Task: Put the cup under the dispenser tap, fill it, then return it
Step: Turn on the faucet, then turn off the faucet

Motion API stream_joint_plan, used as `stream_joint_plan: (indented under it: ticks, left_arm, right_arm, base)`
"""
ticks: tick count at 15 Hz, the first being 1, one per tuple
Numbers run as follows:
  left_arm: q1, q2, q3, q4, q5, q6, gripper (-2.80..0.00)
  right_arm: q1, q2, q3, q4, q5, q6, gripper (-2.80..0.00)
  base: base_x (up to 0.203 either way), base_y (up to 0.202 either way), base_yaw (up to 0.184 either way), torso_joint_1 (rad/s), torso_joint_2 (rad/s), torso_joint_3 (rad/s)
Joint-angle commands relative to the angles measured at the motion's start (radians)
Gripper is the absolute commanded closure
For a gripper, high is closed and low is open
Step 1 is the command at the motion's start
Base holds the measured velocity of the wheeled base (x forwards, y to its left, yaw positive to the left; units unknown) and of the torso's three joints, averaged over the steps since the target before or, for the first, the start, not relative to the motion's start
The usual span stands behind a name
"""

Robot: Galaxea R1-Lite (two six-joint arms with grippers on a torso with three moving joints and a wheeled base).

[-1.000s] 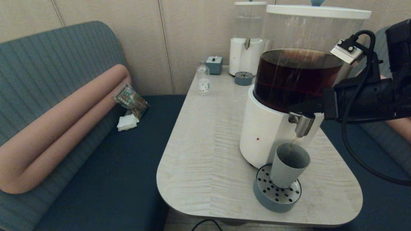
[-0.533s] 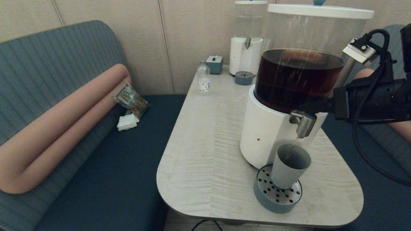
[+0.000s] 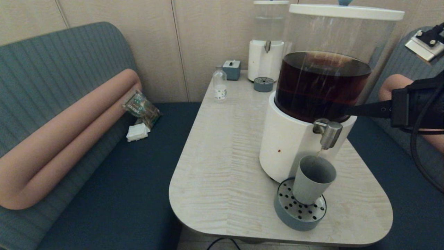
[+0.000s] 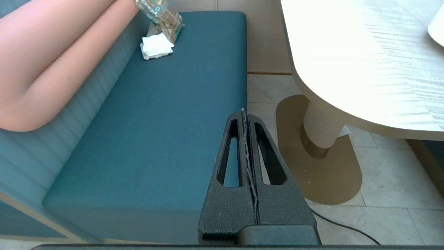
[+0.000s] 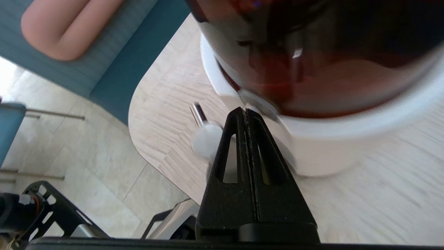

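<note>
Grey-blue cup (image 3: 313,182) sits on the drip tray (image 3: 289,215) under the steel dispenser tap (image 3: 329,133), thin stream running; right gripper (image 3: 350,110), fingers pressed together and empty, is level with the tap's top: watch fill level, stop before the rim.

A pale wood-grain table (image 3: 222,166) with rounded corners stands on 1 ribbed pedestal (image 4: 321,128) over beige floor tiles (image 4: 388,180). Teal benches (image 3: 114,180) (ribbed backs, a long pink bolster (image 3: 66,132)) flank it beneath beige wall panels (image 3: 208,38).
</note>
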Motion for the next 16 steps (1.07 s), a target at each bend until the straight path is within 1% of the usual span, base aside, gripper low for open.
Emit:
stream_joint_plan:
  ticks: [1,4,8,10,13,16]
  left_arm:
    - [0.0,0.002,0.002,0.0,0.0,-0.001,0.0]
    - [0.0,0.002,0.002,0.0,0.0,0.0,0.0]
    - [0.0,0.002,0.002,0.0,0.0,0.0,0.0]
    - [0.0,0.002,0.002,0.0,0.0,-0.001,0.0]
    - [0.0,0.002,0.002,0.0,0.0,0.0,0.0]
    - [0.0,0.002,0.002,0.0,0.0,0.0,0.0]
  right_arm:
    - [-0.02,-0.084,0.034,-0.001,0.0,0.003,0.0]
    - [-0.069,-0.206,0.125,-0.002,-0.012,0.004,0.0]
    - [-0.093,-0.407,0.267,-0.002,-0.079,0.006,0.0]
    - [-0.095,-0.525,0.325,0.001,-0.126,0.006,0.0]
    - [-0.096,-0.671,0.396,0.003,-0.239,0.001,0.0]
    - [-0.099,-0.8,0.441,0.013,-0.287,-0.002,0.0]
  base:
    - [0.0,0.0,0.0,0.0,0.0,0.0]
    - [0.0,0.0,0.0,0.0,0.0,0.0]
    - [0.0,0.0,0.0,0.0,0.0,0.0]
    - [0.0,0.0,0.0,0.0,0.0,0.0]
    - [0.0,0.0,0.0,0.0,0.0,0.0]
    - [0.0,0.0,0.0,0.0,0.0,0.0]
